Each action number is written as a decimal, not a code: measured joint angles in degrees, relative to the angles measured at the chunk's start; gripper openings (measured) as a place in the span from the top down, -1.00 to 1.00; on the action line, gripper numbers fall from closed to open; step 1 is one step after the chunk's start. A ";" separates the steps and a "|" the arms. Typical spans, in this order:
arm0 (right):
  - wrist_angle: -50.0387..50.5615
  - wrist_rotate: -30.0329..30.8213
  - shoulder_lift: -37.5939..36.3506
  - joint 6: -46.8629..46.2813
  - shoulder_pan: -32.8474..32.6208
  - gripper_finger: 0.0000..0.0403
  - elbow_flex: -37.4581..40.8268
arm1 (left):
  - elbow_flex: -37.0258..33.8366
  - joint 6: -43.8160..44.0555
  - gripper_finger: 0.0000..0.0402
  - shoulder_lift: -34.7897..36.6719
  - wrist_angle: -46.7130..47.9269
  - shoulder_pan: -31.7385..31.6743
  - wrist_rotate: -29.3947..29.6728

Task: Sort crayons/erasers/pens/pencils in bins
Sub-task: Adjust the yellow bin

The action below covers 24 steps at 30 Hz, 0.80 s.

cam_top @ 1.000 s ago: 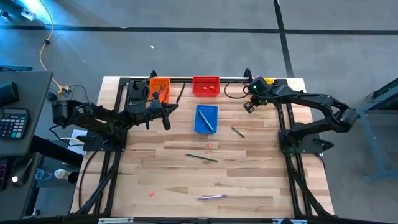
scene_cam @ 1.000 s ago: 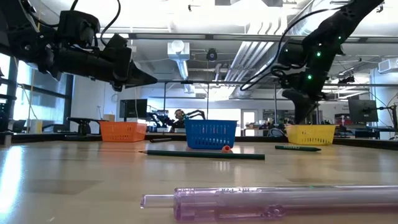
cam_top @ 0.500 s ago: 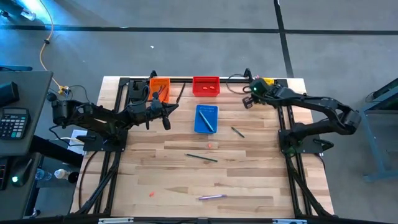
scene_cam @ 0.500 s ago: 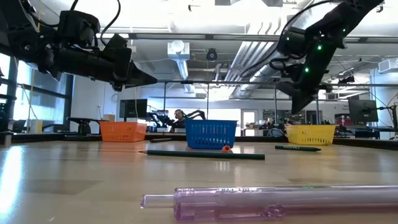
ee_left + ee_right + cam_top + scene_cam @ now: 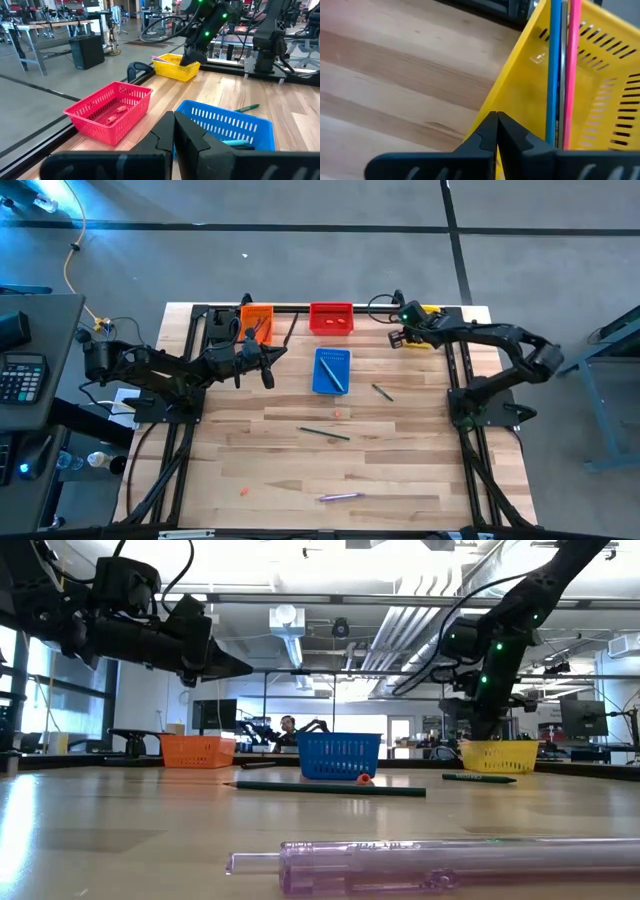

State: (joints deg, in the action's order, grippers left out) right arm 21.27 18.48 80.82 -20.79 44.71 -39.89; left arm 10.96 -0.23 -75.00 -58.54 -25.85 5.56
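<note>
My right gripper (image 5: 496, 125) is shut, slanting down at the near-left corner of the yellow bin (image 5: 428, 312), where a blue pen (image 5: 554, 70) and a pink pen (image 5: 574, 65) lie. My left gripper (image 5: 268, 376) hangs shut and level above the table, left of the blue bin (image 5: 332, 370). The red bin (image 5: 112, 112) has erasers in it. On the table lie two pencils (image 5: 326, 434) (image 5: 382, 391), a purple pen (image 5: 340, 496) and two erasers (image 5: 338, 414) (image 5: 243, 491). My right gripper's shut fingertips stand right at the yellow bin's rim (image 5: 520, 60), coming from above at a slant. I cannot tell whether they touch it.
The orange bin (image 5: 257, 320) stands at the far edge, left of the red one. Dark frame rails (image 5: 460, 395) run along both sides of the table, and cables lie by the far edge. Bare wood spans the table's middle and near part.
My right gripper has shifted a little toward the table's far edge beside the yellow bin. It rose, then sank again, and its wrist rolled. It stays shut.
</note>
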 joint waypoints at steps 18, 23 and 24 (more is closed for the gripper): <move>0.99 -5.68 0.67 1.30 -3.88 1.00 -0.03 | 0.00 -0.02 1.00 0.02 0.02 0.00 -0.02; 2.04 -5.77 0.39 1.68 -6.22 1.00 -0.03 | 0.00 -0.02 1.00 0.00 0.02 0.00 -0.02; 1.85 -5.79 0.31 1.82 -6.55 1.00 -0.05 | 0.00 -0.02 1.00 0.02 0.02 0.00 -0.02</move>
State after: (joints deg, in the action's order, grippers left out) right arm 23.12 12.69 81.13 -18.97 38.15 -39.94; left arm 10.96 -0.25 -74.98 -58.52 -25.85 5.54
